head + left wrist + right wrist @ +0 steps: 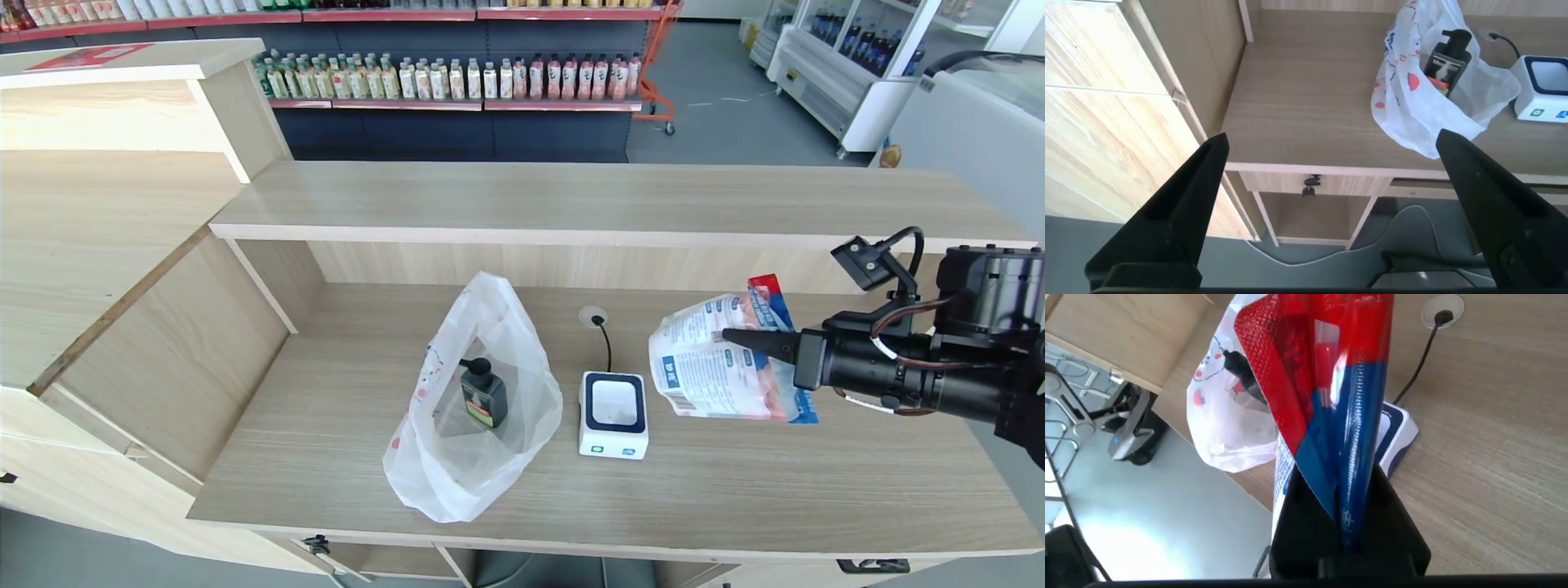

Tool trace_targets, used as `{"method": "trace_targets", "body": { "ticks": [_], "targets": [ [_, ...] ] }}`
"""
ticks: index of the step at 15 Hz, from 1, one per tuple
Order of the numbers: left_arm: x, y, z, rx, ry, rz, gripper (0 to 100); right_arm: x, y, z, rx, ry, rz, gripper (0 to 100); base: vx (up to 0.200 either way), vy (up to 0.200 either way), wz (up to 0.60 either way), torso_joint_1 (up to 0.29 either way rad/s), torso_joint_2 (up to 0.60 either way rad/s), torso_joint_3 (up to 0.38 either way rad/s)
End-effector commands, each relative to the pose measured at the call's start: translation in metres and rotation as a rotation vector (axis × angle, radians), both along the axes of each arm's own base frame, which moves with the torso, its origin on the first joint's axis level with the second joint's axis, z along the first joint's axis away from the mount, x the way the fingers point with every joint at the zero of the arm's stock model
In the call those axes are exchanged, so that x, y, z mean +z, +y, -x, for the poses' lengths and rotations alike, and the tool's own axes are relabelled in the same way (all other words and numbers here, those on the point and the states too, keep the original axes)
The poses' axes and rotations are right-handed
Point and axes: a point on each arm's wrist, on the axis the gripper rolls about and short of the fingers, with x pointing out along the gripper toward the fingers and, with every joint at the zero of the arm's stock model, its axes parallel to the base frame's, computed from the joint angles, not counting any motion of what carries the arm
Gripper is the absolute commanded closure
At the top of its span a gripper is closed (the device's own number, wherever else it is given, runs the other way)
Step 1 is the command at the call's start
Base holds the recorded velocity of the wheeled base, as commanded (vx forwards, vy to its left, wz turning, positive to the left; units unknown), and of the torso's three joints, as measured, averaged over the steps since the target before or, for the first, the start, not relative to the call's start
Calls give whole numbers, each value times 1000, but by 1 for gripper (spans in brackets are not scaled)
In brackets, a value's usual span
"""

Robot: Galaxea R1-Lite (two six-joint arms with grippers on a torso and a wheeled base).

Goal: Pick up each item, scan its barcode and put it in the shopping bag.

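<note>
My right gripper [747,339] is shut on a white, red and blue snack packet [718,367], holding it in the air just right of the scanner [613,413]. In the right wrist view the packet [1339,400] stands edge-on between the fingers. The white shopping bag [469,400] stands open left of the scanner with a dark pump bottle [483,396] inside it. My left gripper [1331,204] is open, held off the counter's front edge, with the shopping bag [1429,90] and bottle [1449,61] ahead of it.
The wooden counter [735,482] has a raised ledge [604,204] behind and a side wall [204,343] at the left. The scanner's cable [607,343] runs to a hole [593,315] in the counter. A drawer [1310,184] sits under the counter's front edge.
</note>
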Motion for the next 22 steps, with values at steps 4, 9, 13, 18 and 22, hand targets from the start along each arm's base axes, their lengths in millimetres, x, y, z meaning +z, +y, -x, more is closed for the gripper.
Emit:
{"method": "trace_targets", "body": {
  "ticks": [4, 9, 13, 18, 22],
  "targets": [
    [0, 0, 0, 0, 0, 5, 0, -5, 4, -13, 10, 11, 7, 100, 0, 100, 0, 10, 5, 1],
    [0, 0, 0, 0, 0, 5, 0, -24, 11, -25, 26, 62, 25, 100, 0, 0, 0, 0, 0, 0],
    [0, 0, 0, 0, 0, 5, 0, -46, 14, -36, 72, 20, 142, 100, 0, 0, 0, 0, 0, 0],
    [0, 0, 0, 0, 0, 5, 0, -61, 35, -68, 131, -77, 179, 100, 0, 0, 0, 0, 0, 0],
    [0, 0, 0, 0, 0, 5, 0, -63, 68, -94, 192, -140, 164, 100, 0, 0, 0, 0, 0, 0]
  ]
}}
